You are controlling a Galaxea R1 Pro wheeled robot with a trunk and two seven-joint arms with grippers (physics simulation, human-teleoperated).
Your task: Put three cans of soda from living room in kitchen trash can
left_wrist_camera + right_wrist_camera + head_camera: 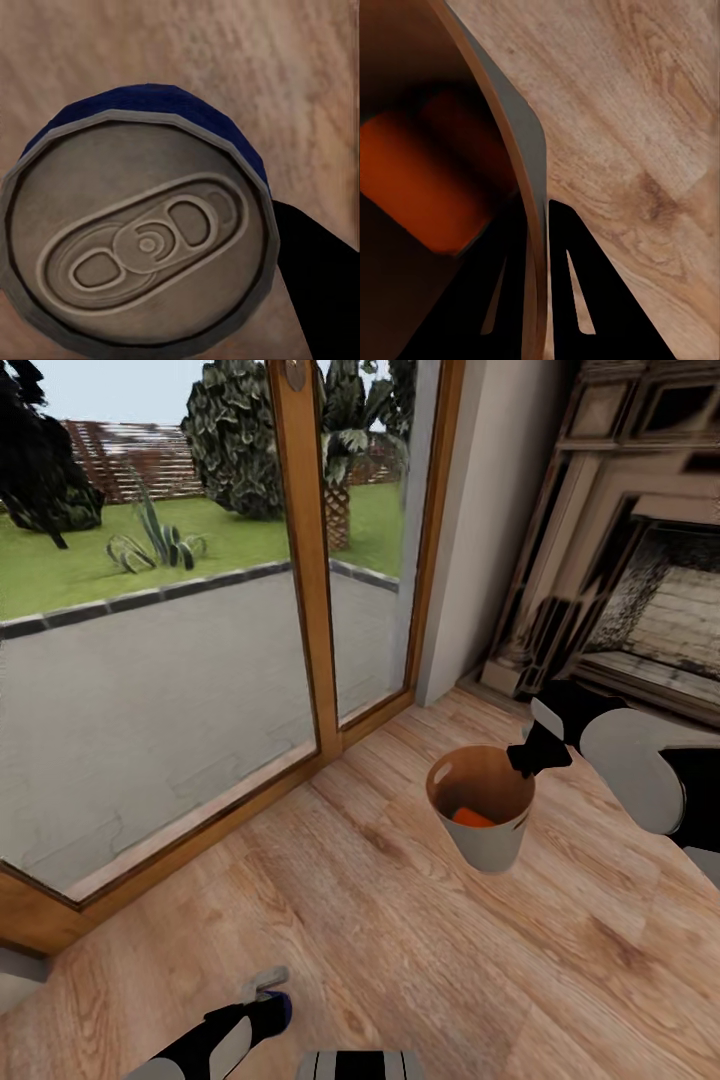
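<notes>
Your right gripper (528, 757) is clamped on the rim of the grey, copper-lined tapered bin (497, 842), lifted, orange cans (472, 818) inside. Your left gripper (268, 997) pinches the dark blue silver-topped can (142, 232). Kitchen delivery remains.

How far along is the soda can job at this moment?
Done: two orange cans already lie inside the trash can. In hand: the right tool is clamped on the bin's rim, carrying it above the wood floor; the left tool holds the blue can. Left: the blue can and reaching the kitchen.
</notes>
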